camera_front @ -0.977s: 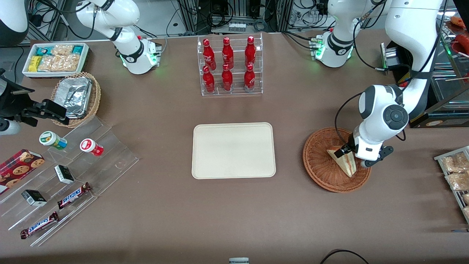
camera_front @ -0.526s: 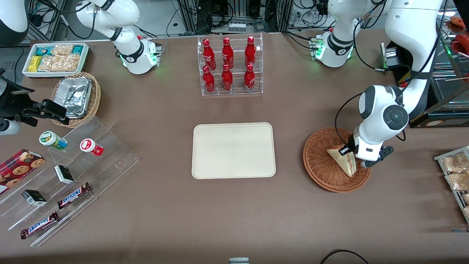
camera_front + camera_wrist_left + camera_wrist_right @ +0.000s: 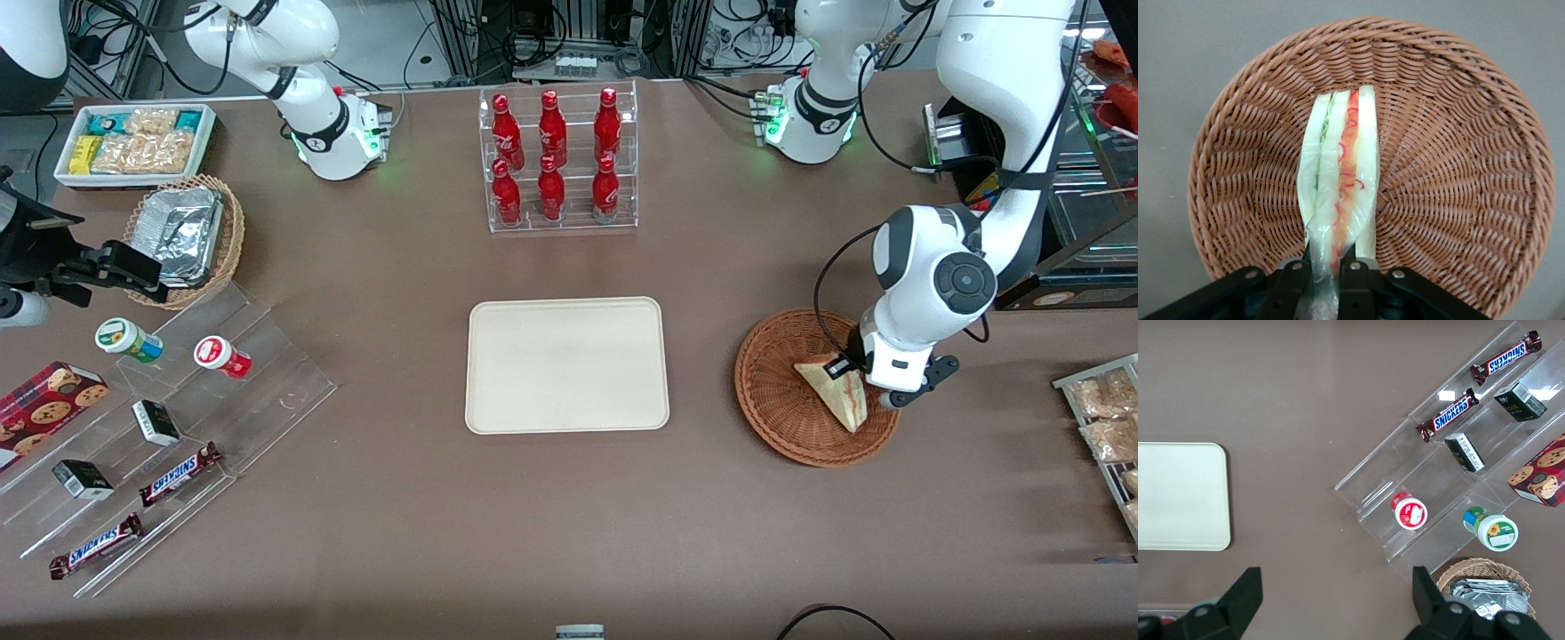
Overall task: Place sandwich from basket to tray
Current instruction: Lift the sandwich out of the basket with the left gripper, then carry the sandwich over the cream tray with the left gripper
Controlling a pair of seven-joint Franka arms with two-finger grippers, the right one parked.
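Wicker basket (image 3: 1458,153): claw (image 3: 1331,280) pinches sandwich (image 3: 1341,173).

Reddish-brown woven basket (image 3: 1458,133), pale sandwich (image 3: 1341,173) striped red-green, cream tray (image 3: 567,364), black hand (image 3: 1331,277)

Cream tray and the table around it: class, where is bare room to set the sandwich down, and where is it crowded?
The flat cream-beige rectangular tray is bare. Brown table lies open between it and the round reddish-brown wicker basket. Crowded: the basket, where the gripper pinches the triangular sandwich, and the clear acrylic snack shelf toward the parked arm's end.
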